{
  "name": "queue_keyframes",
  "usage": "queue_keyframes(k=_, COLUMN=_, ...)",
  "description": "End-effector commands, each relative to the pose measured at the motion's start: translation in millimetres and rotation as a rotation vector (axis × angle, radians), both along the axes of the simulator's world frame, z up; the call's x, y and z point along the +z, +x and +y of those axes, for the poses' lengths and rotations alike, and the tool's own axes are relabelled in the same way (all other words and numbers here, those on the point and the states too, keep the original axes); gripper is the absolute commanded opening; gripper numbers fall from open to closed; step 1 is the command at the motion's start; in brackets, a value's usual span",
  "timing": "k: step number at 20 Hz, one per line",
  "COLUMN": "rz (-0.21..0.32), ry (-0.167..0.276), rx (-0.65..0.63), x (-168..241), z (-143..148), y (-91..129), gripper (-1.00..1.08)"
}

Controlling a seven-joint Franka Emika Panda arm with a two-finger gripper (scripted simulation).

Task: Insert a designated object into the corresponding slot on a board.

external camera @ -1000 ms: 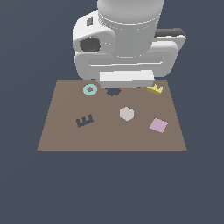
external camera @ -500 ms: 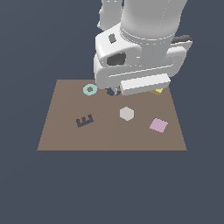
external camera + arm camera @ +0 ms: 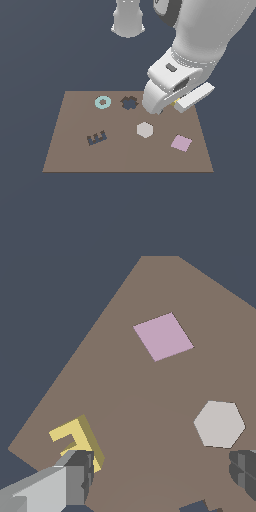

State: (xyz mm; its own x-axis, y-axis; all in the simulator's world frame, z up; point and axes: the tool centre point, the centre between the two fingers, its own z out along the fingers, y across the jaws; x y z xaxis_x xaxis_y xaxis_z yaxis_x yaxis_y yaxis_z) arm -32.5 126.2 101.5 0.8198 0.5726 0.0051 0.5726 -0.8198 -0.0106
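The yellow E-shaped block [image 3: 75,440] lies flat near a corner of the brown board [image 3: 150,386]. In the exterior view only a sliver of the yellow block [image 3: 175,103] shows behind the hand, at the board's [image 3: 125,157] far right. My gripper [image 3: 162,476] is open and wide, with one finger [image 3: 77,478] overlapping the block's edge and the other [image 3: 245,471] far off beside the white hexagon. Nothing is held. The dark E-shaped slot [image 3: 97,138] sits empty on the board's left part in the exterior view, well away from the gripper [image 3: 161,110].
On the board lie a white hexagon [image 3: 145,129], a pink square [image 3: 181,143] and a teal ring [image 3: 103,102], beside a dark gear-shaped recess [image 3: 129,102]. The wrist view shows the hexagon [image 3: 219,424] and pink square [image 3: 163,336]. The robot base [image 3: 128,20] stands behind.
The arm has swung toward the exterior view's right and come down over the board's far right corner, now covering most of the yellow block.
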Motion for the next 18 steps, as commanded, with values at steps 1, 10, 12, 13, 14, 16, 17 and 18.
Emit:
queue_keyframes(k=1, rz=-0.001, ry=-0.001, rx=0.108, x=-12, z=15, y=-12, gripper=1.00)
queue_keyframes(k=10, rz=-0.004, ry=-0.007, rx=0.371, x=-42, z=44, y=-48, gripper=1.00)
queue_keyframes(k=12, rz=-0.004, ry=-0.008, rx=0.404, x=-46, z=47, y=-53, gripper=1.00)
queue_keyframes(k=13, rz=-0.004, ry=-0.009, rx=0.417, x=-48, z=48, y=-55, gripper=1.00)
queue_keyframes(k=14, rz=-0.004, ry=-0.009, rx=0.427, x=-49, z=49, y=-57, gripper=1.00)
queue_keyframes(k=16, rz=-0.004, ry=-0.010, rx=0.440, x=-51, z=49, y=-59, gripper=1.00)
queue_keyframes(k=17, rz=-0.004, ry=-0.010, rx=0.442, x=-51, z=49, y=-60, gripper=1.00)
queue_keyframes(k=18, rz=-0.004, ry=-0.010, rx=0.442, x=-51, z=49, y=-60, gripper=1.00)
